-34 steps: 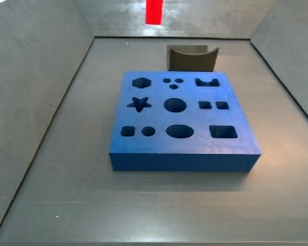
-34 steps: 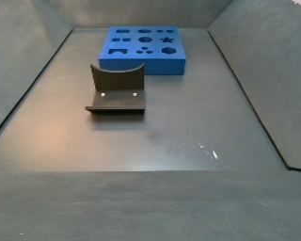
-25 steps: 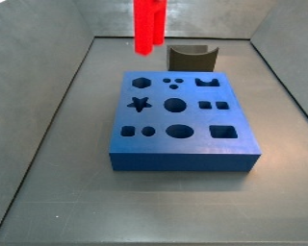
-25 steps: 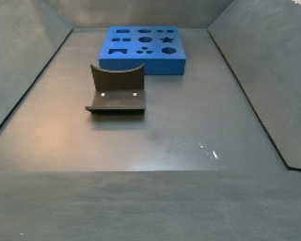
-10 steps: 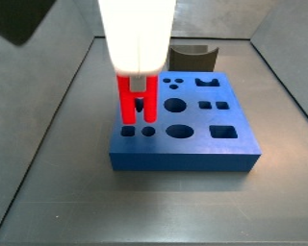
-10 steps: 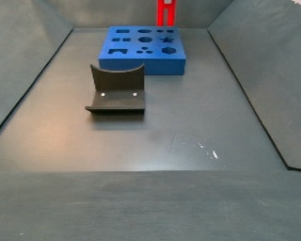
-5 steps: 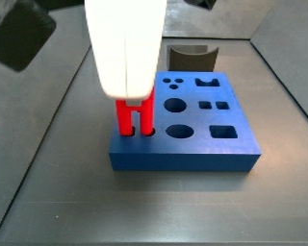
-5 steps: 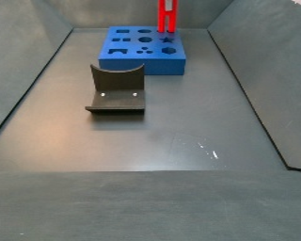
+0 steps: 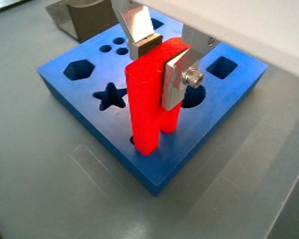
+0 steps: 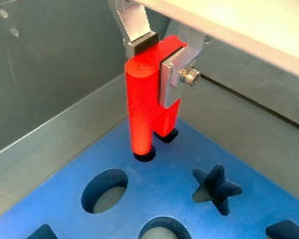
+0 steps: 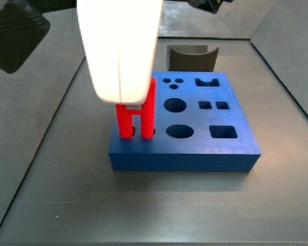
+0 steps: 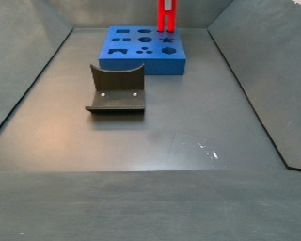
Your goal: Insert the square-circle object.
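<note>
The square-circle object (image 9: 155, 103) is a red piece with one round and one square prong. It hangs upright in my gripper (image 9: 161, 63), which is shut on its upper end. In a wrist view (image 10: 145, 103) its prong tips are just above two small holes at a corner of the blue slab (image 10: 177, 191). In a side view the white gripper body stands over the slab's front left (image 11: 202, 149), with the red piece (image 11: 131, 120) below it. The red piece also shows in a side view (image 12: 167, 17); the gripper (image 10: 159, 58) itself is cut off there.
The dark fixture (image 12: 116, 89), with a rounded scoop in its top edge, stands on the floor apart from the blue slab (image 12: 140, 64). It also shows behind the slab in a side view (image 11: 192, 56) and in a wrist view (image 9: 90, 14). Sloping grey walls surround the floor.
My gripper has come down over the slab's front left corner with the red piece. Over the last half second it has sunk only slightly.
</note>
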